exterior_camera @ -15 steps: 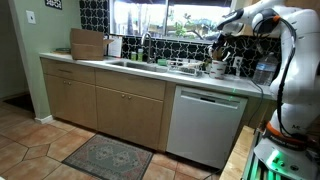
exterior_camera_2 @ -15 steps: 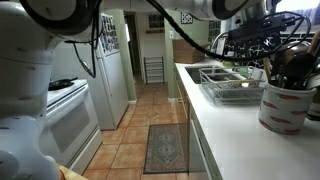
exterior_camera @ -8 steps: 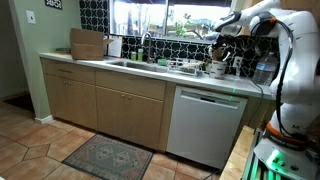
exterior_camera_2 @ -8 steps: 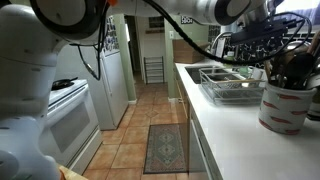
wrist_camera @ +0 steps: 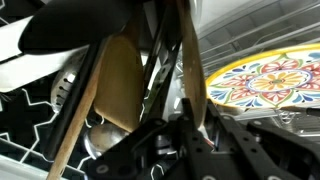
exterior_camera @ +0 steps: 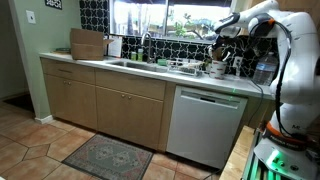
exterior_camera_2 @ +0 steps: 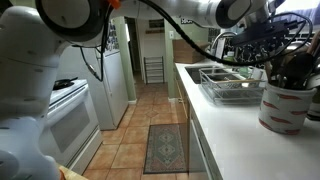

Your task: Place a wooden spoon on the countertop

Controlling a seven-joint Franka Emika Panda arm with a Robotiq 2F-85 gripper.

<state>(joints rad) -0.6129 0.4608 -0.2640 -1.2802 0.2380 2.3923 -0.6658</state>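
Stretching beneath the window, the long pale off-white countertop (exterior_camera: pixel 110 68) bears a squat white utensil crock (exterior_camera_2: pixel 283 108) near the end where the robot stands. The big white Franka arm (exterior_camera: pixel 290 60) bends over that crock. Its black Robotiq gripper (exterior_camera: pixel 222 50) hangs right above the crock's mouth, so the worktop lies below the tool and apart from it. In the wrist view the gripper (wrist_camera: pixel 195 138) sits low among the handles rising from the crock. A slim brown wooden spoon (wrist_camera: pixel 190 60) runs down between its dark fingers (wrist_camera: pixel 150 140), but whether they pinch it or merely flank it cannot be told. A broader pale wooden spatula (wrist_camera: pixel 115 85) leans just beside that spoon in the same crock.
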